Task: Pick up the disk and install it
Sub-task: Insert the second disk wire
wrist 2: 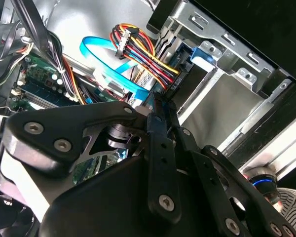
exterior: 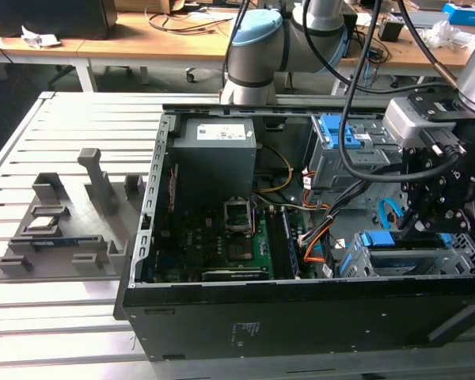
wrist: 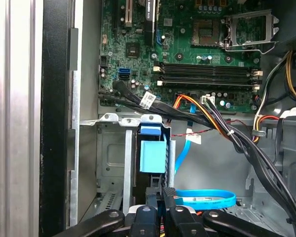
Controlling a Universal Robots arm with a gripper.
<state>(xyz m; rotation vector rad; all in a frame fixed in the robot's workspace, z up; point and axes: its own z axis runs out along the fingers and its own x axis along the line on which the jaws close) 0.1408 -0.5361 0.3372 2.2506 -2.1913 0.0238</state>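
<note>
First wrist view puts us right over the gripper (wrist: 164, 197), and its two black fingers (wrist: 168, 193) are pressed together with barely a sliver between them, nothing visibly pinched in that gap. Just ahead of the tips sits the disk (wrist: 153, 157), standing on edge inside the grey drive cage (wrist: 111, 163), its pale blue face and brighter blue rail tab showing at the cage mouth. The fingertips are just beside its near edge; whether they actually touch it, I cannot tell.

Second wrist view gives the same story from the other side: the gripper (wrist 2: 160, 106) closed up, tips nosing toward the dark slot where the blue tab (wrist 2: 205, 53) of the disk pokes out of the cage's metal frame.

Moving outward, a flat blue data cable (wrist: 207, 199) loops on the case floor near the fingers, and a bundle of orange, yellow and black power wires (wrist: 214, 121) runs across above the cage. Beyond that lies the green motherboard (wrist: 187, 44).

From the exterior view, the arm's black gripper (exterior: 439, 198) hangs low inside the open computer case (exterior: 301, 317), at the exterior view's right, over the cage.
</note>
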